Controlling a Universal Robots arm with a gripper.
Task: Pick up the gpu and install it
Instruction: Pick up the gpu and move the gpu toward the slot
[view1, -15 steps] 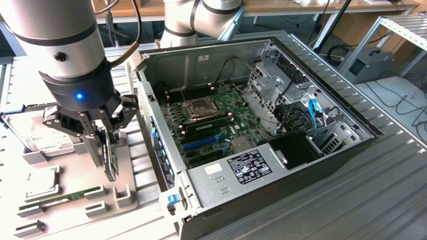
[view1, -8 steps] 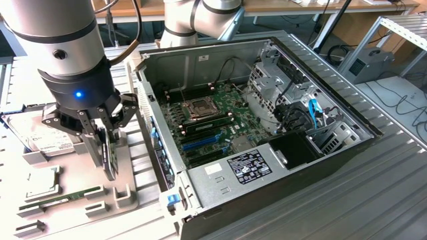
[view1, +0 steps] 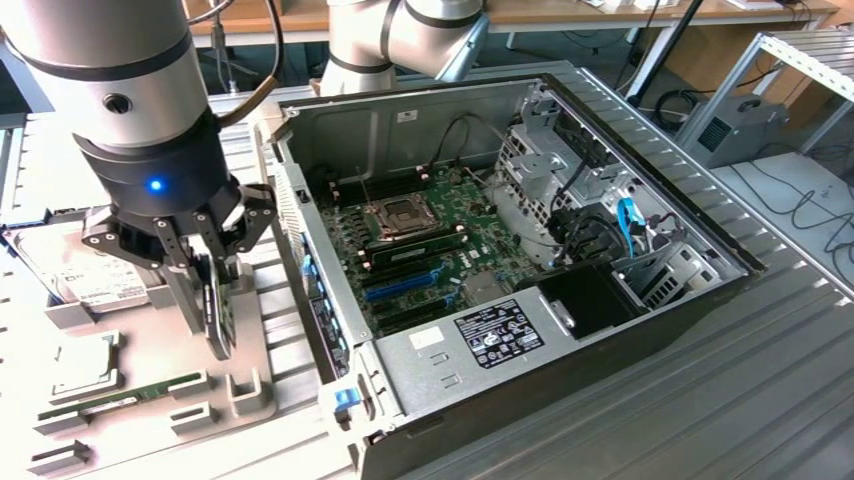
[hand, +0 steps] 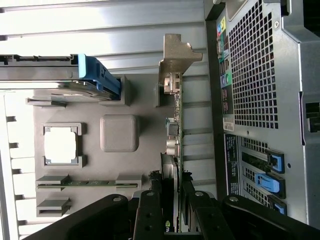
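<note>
The gpu (view1: 215, 312) stands on edge over the grey parts holder (view1: 250, 393), at the exterior view's left of the open computer case (view1: 627, 330). My gripper (view1: 210, 265) comes down from above and is shut on the card's upper edge. In the wrist view the gpu (hand: 173, 131) runs edge-on away from my gripper (hand: 170, 216), one finger on each face, and its silver end bracket (hand: 176, 54) is at the far end. Whether the card's lower edge still touches the holder I cannot tell. Blue expansion slots (view1: 400, 285) lie on the motherboard inside the case.
On the holder (hand: 150, 150) are a hard drive (view1: 83, 272) with a blue clip (hand: 100, 76), a square processor (view1: 83, 358) and a long memory stick (view1: 118, 400). The case's perforated rear panel (hand: 260, 75) with blue slot latches (hand: 265, 181) stands close beside the card.
</note>
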